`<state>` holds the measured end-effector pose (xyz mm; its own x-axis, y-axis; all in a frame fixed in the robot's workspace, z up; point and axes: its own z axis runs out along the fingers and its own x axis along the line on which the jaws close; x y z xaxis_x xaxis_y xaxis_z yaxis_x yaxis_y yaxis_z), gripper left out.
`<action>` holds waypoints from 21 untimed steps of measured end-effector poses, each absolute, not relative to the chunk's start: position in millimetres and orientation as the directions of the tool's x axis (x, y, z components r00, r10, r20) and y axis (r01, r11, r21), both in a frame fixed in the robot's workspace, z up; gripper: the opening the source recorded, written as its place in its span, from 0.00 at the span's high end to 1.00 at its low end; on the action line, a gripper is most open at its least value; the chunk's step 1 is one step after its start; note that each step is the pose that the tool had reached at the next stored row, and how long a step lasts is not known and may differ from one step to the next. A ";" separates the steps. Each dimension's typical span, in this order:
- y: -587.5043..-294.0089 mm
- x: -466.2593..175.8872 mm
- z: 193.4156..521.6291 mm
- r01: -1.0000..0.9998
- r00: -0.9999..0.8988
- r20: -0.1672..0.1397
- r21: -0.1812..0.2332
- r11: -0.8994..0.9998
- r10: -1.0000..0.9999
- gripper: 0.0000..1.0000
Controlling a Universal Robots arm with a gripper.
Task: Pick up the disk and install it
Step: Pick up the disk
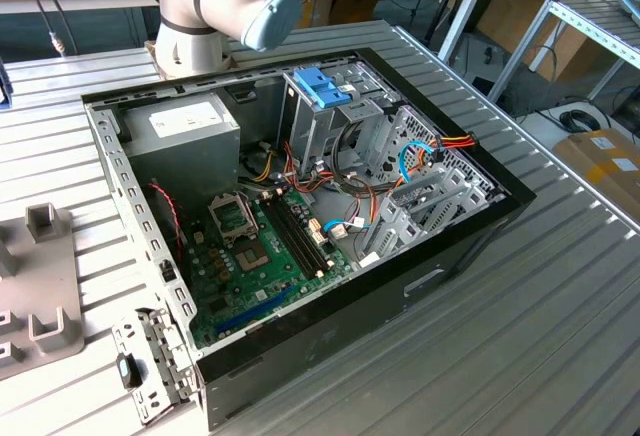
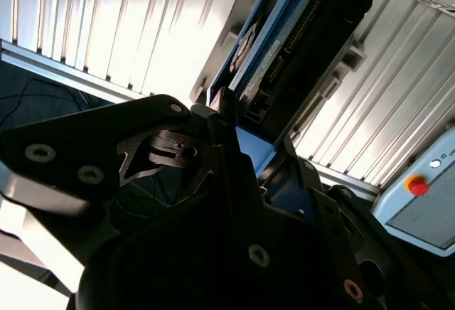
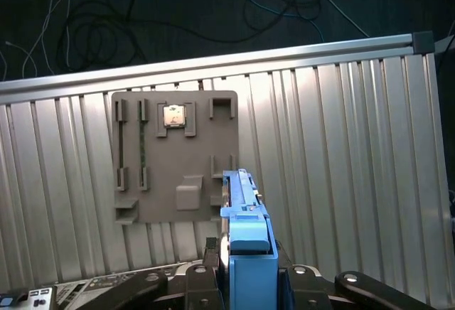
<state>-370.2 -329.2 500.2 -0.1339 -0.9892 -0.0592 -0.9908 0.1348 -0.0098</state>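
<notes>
Where the jaws show in both wrist views, they are closed on the disk point(image 3: 245, 214), pinching it across its thin dimension so it stands edge-on with the blue frame outermost. The disk is held up off the surface point(image 3: 355, 146). Beyond it, near one long edge of the surface, lies a grey fixture plate point(image 3: 174, 157). A processor chip point(image 3: 173, 116) and what looks like a memory stick point(image 3: 141, 139) sit in its slots. The computer case point(image 1: 430, 281) sits mid-surface, side open. Inside: motherboard point(image 1: 250, 256) flat on its floor, power supply point(image 1: 185, 131) in a rear corner, blue latch point(image 1: 322, 86) on the drive cage beside it. The arm's base point(image 1: 190, 46) stands at the case's rear.
</notes>
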 end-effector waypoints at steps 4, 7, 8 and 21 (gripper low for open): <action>-329.2 -367.0 500.1 -0.991 -0.134 -0.059 -0.010 0.135 -0.989 0.63; -329.2 -363.7 500.1 -0.991 -0.134 -0.059 -0.010 0.135 -0.989 0.63; -329.2 -362.9 500.1 -0.991 -0.134 -0.059 -0.010 0.135 -0.989 0.63; -329.2 -352.7 500.1 -0.991 -0.134 -0.059 -0.010 0.135 -0.989 0.63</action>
